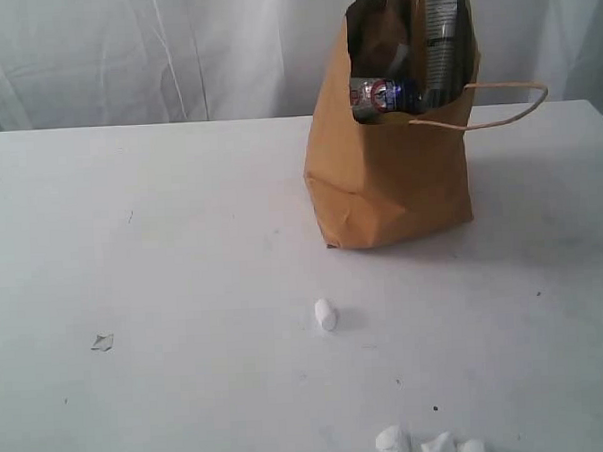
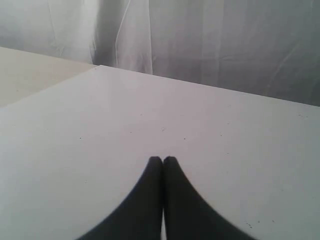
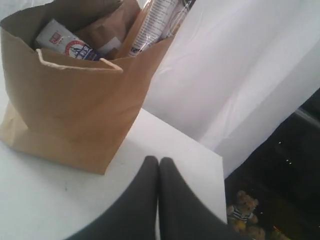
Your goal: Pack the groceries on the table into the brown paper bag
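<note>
Your table is nearly bare of groceries; none lies loose on it in any view. The brown paper bag stands upright toward the far right of the exterior view, creased and slightly skewed at its base. The long noodle packet sticks up past the bag's rim, and the small blue-white carton sits high at the mouth. What lies deeper is hidden.

Both grippers are pinched shut and hold nothing. The left gripper is high over bare table, and the right gripper is high and near the bag.

Watch the handle looping out on the right. A sweep by your right arm could snag it and tip the top-heavy bag, spilling the packet. A few white lumps and a grey scrap lie in front; you can't tell what they are.
</note>
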Motion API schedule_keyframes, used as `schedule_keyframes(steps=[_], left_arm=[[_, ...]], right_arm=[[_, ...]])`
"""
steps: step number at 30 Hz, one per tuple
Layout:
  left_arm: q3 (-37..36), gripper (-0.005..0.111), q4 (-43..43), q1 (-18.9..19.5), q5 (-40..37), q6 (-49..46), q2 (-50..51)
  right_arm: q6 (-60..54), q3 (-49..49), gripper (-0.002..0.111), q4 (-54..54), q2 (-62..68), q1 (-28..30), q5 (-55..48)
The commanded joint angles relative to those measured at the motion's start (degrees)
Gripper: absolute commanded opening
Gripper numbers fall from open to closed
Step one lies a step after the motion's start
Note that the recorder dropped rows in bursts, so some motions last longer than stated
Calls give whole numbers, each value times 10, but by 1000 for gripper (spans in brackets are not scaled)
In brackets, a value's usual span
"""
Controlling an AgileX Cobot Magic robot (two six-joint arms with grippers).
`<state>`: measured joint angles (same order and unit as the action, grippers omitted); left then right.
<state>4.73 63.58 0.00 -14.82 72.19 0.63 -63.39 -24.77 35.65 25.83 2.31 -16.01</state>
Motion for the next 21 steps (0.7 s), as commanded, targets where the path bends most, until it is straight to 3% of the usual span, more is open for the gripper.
schedule_keyframes(steps=[1,5,8,12,17,21], left_arm=[[-2,0,4,-1,2,-2,0],[-2,0,4,-1,2,-2,0],[-2,0,4,-1,2,-2,0],[-2,0,4,-1,2,-2,0],[-2,0,4,-1,2,-2,0],[-2,0,4,-1,2,-2,0]], right_arm=[[124,2,0,-174,-4,-1,11],[681,2,0,-544,-4,-1,43],[1003,3,0,-661,-4,-1,88],[977,14,0,-667,0,-1,131],[888,15,0,-665,37,-1,11],[884,15,0,-661,91,-1,-43]])
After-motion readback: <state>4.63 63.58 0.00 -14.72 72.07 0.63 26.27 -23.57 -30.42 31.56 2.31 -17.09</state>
